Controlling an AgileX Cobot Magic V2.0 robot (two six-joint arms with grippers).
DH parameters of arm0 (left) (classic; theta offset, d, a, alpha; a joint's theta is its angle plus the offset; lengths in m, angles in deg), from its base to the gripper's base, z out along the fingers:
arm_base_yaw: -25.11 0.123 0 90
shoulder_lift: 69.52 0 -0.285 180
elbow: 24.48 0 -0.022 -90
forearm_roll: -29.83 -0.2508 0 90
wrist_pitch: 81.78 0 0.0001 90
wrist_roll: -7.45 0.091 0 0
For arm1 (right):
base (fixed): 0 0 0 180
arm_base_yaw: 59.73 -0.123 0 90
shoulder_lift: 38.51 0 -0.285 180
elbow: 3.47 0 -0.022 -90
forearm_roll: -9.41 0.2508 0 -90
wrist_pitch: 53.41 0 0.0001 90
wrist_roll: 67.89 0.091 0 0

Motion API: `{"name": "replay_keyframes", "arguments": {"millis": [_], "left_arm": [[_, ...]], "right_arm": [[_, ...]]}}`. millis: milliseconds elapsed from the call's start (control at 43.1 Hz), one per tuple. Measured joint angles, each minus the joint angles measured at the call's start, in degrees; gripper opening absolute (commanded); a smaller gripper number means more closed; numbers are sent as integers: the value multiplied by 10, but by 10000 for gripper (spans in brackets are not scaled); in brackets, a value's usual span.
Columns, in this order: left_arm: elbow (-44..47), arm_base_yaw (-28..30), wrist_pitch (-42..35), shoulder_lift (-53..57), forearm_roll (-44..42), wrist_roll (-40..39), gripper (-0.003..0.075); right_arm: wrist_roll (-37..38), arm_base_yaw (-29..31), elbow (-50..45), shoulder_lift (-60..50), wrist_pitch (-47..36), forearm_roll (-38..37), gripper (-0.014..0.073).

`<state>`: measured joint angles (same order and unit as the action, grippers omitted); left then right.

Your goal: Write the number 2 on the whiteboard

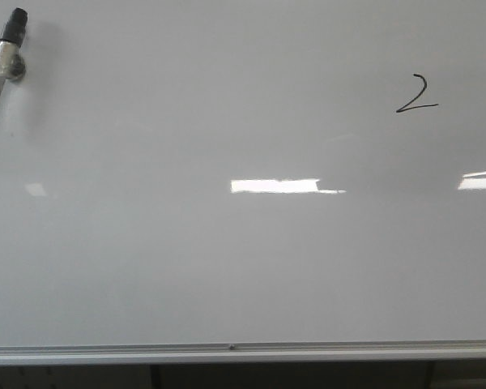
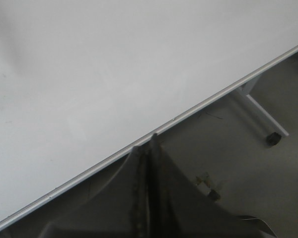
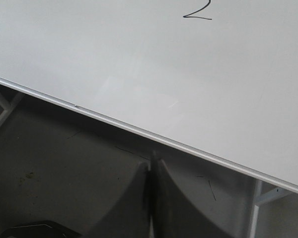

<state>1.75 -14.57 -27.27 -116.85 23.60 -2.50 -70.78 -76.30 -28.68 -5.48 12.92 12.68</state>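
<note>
Both grippers sit low, below the board's bottom rail. Left gripper [image 2: 148, 198] has its dark fingers pressed together, holding nothing; right gripper [image 3: 151, 198] is likewise closed and empty. The number 2 [image 1: 415, 94], a thin black hand-drawn digit with a curved top and slanted base stroke, sits in the upper right of the whiteboard [image 1: 227, 267]. Only the right wrist view also catches it, cut off at the frame edge. The board is glossy white-grey with a silver metal rail [image 1: 243, 352]. Only the front view shows a marker [image 1: 3, 57], black-capped, at the upper left.
</note>
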Motion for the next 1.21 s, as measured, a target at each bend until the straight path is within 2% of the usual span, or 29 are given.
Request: {"name": "replay_keyframes", "arguments": {"millis": [441, 603, 719, 858, 1043, 1206], "left_arm": [[0, 1, 0, 0, 1, 0, -20], [8, 52, -11, 17, -8, 2, -20], [54, 117, -69, 53, -5, 2, -20], [165, 199, -192, 130, 22, 17, -20], [314, 276, -328, 250, 33, 38, -20], [416, 337, -390, 338, 36, 41, -20]], "right_arm": [[0, 0, 0, 0, 0, 0, -69], [0, 0, 0, 0, 0, 0, -69], [0, 0, 0, 0, 0, 0, -69], [0, 0, 0, 0, 0, 0, -69], [0, 0, 0, 0, 0, 0, -69], [0, 0, 0, 0, 0, 0, -69]]}}
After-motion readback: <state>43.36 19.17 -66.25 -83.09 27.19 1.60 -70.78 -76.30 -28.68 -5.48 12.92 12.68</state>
